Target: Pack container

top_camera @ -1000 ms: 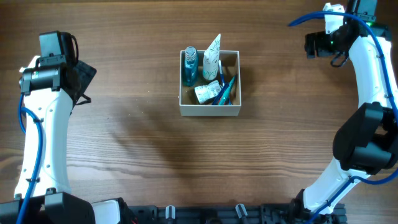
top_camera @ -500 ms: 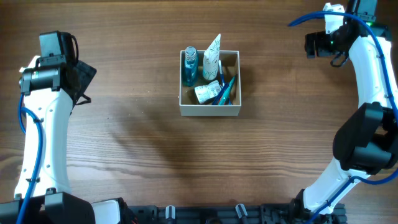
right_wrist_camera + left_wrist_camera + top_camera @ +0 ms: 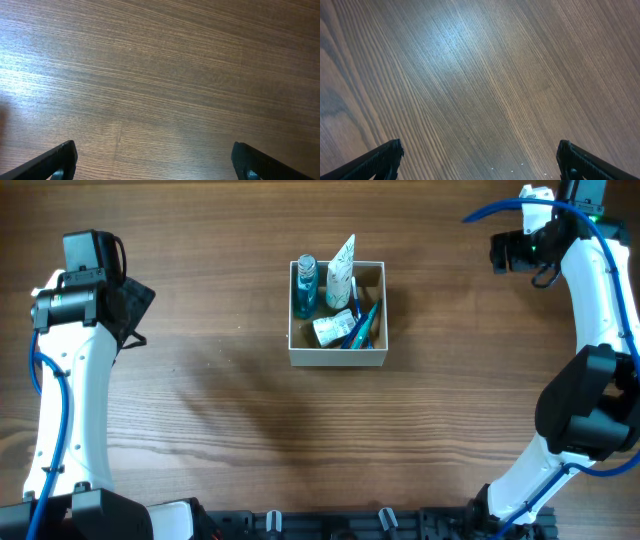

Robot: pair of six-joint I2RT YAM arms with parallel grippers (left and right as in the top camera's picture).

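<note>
Both the left claw (image 3: pixel 480 152) and right claw (image 3: pixel 154 152) gape empty; the white-walled, tan-lined container (image 3: pixel 337 359) holds toiletries (image 3: pixel 306 286).

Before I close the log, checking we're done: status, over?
Left pincer open, right pincer open, both empty. Box holds toiletries. Nothing blocking it.

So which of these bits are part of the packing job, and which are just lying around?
Job: container; inside it, teal bottle, tall white tube, small white tube, blue stick.
Lying about: nothing loose; only the wooden table.
</note>
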